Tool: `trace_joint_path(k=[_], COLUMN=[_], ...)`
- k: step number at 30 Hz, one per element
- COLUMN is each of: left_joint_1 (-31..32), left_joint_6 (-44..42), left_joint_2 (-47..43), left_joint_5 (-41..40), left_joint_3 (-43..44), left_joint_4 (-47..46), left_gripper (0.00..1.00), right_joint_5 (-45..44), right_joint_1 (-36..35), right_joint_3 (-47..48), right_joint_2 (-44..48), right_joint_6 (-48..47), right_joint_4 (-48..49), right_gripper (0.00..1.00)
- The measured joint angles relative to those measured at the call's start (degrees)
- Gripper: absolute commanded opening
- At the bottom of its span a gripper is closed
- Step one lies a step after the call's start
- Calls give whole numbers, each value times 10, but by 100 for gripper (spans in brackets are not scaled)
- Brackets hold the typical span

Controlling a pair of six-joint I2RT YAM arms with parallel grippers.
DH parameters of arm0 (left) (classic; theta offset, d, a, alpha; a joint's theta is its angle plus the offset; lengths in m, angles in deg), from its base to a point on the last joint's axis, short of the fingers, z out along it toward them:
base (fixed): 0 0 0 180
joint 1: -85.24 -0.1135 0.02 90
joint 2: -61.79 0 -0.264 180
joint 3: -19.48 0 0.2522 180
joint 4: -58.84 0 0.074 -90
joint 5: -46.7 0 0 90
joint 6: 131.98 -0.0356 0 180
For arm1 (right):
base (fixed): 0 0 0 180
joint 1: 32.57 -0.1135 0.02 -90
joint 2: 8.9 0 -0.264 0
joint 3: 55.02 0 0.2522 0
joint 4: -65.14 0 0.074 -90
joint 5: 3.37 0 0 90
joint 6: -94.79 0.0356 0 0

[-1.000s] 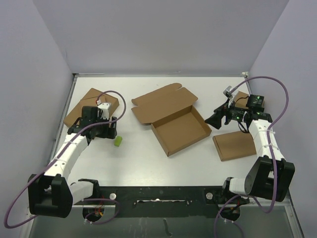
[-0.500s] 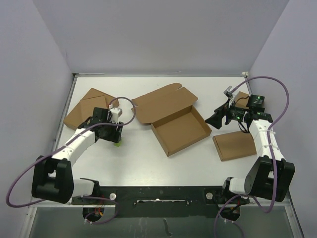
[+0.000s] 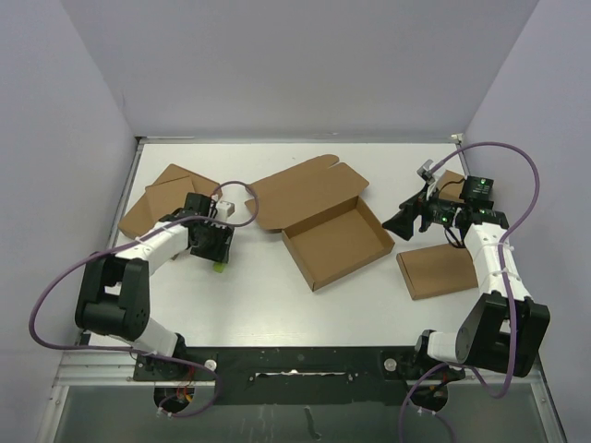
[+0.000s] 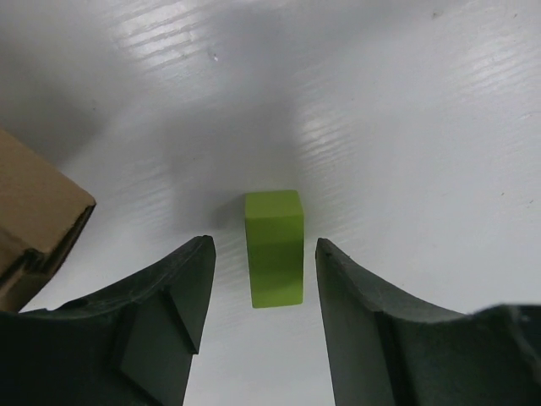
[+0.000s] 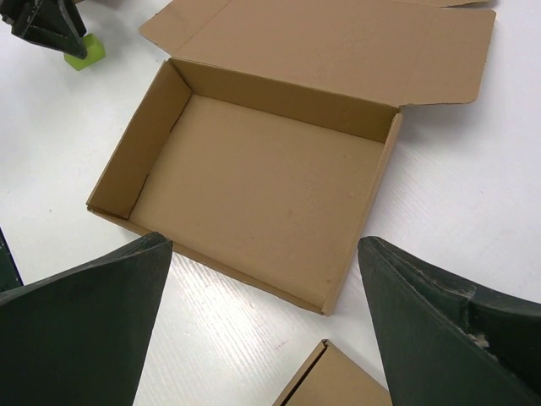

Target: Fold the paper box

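Note:
The paper box point(image 3: 332, 242) lies in the middle of the table, its tray walls up and its lid point(image 3: 303, 191) lying open and flat behind it. It also fills the right wrist view point(image 5: 254, 178). My right gripper point(image 3: 399, 222) is open and empty, hovering just right of the box's right corner. My left gripper point(image 3: 218, 251) is open and points down over a small green block point(image 3: 220, 267). In the left wrist view the green block point(image 4: 275, 247) lies on the table between the open fingers point(image 4: 169, 296), touching neither.
A flat brown box point(image 3: 169, 196) lies at the back left, behind the left arm. Two more flat brown boxes lie at the right, one point(image 3: 437, 270) beside the right arm and one point(image 3: 450, 182) behind it. Walls close in the table.
My left gripper has moved right and come down over the green block, which now sits between its fingers. The right arm and the paper box have not moved.

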Motion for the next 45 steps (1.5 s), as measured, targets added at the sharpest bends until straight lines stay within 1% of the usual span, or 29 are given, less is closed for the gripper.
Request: trace_joint_path(k=[5, 6, 8, 14, 23, 28, 30, 32, 36, 39, 41, 43, 45], left_joint_1=[0, 0, 0, 0, 8, 10, 11, 11, 27, 73, 123, 183, 240], left_joint_6=[1, 2, 2, 2, 10, 35, 56, 92, 198, 276, 311, 332, 336], left_joint_2=[21, 21, 21, 21, 10, -53, -88, -130, -199, -214, -206, -184, -138], left_joint_5=[9, 10, 12, 19, 27, 62, 84, 115, 166, 172, 150, 114, 67], left_joint_3=[9, 9, 9, 11, 11, 11, 9, -3, -54, -91, -97, -85, -42], left_joint_4=[3, 5, 7, 8, 15, 16, 5, -25, -129, -210, -241, -259, -253], left_gripper=[33, 29, 17, 1, 0, 0, 0, 0, 0, 0, 0, 0, 0], right_joint_5=[0, 0, 0, 0, 0, 0, 0, 0, 0, 0, 0, 0, 0], right_joint_1=[0, 0, 0, 0, 0, 0, 0, 0, 0, 0, 0, 1, 3], right_joint_3=[0, 0, 0, 0, 0, 0, 0, 0, 0, 0, 0, 0, 0], right_joint_2=[0, 1, 1, 1, 1, 1, 1, 1, 1, 1, 0, -1, -2], right_joint_6=[0, 0, 0, 0, 0, 2, 2, 4, 7, 9, 9, 10, 10], right_joint_4=[0, 0, 0, 0, 0, 0, 0, 1, 3, 4, 4, 4, 4], right_gripper=[98, 98, 98, 98, 98, 98, 98, 98, 98, 98, 98, 98, 98])
